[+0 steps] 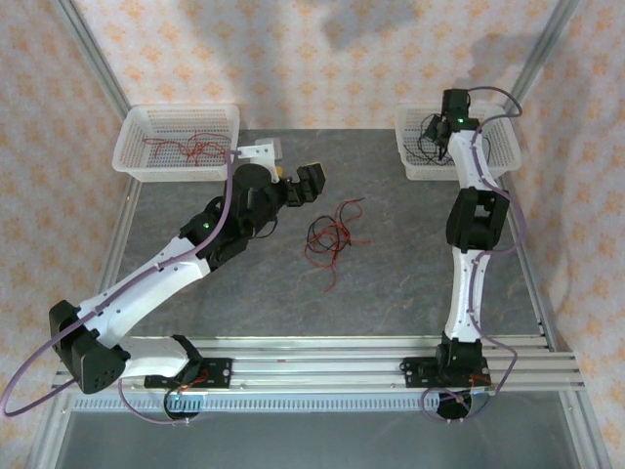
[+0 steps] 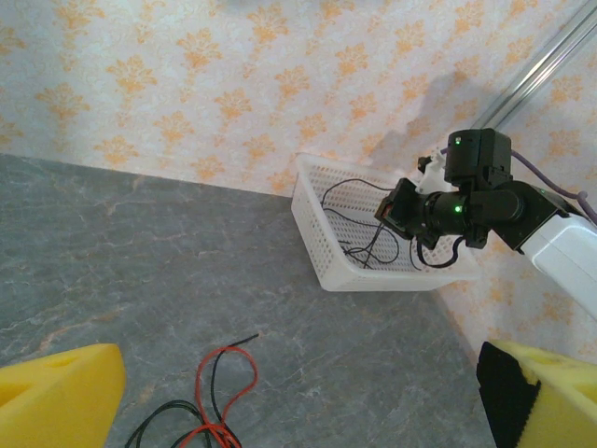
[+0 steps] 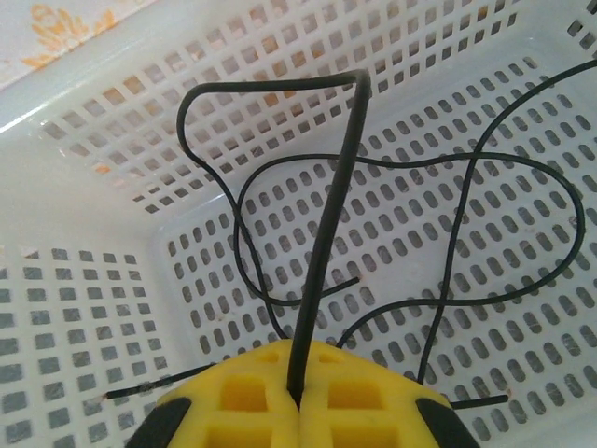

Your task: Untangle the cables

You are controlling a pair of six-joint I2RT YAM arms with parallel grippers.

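A tangle of thin red and black cables (image 1: pixel 330 237) lies on the grey table near its middle; in the left wrist view its loops (image 2: pixel 210 401) lie low, between my yellow fingers (image 2: pixel 56 397). My left gripper (image 1: pixel 314 184) hovers open just left of and behind the tangle, holding nothing. My right gripper (image 1: pixel 441 137) reaches into the right white basket (image 1: pixel 498 147). In the right wrist view it is shut (image 3: pixel 300 397) on a black cable (image 3: pixel 331 224) that rises from the pads and bends over. More black cables (image 3: pixel 466 243) lie on the basket floor.
A second white basket (image 1: pixel 137 147) at the back left holds red cables (image 1: pixel 186 149). The right basket (image 2: pixel 322 243) sits by the patterned wall. Metal frame posts stand at the table's corners, and a rail (image 1: pixel 322 376) runs along the near edge.
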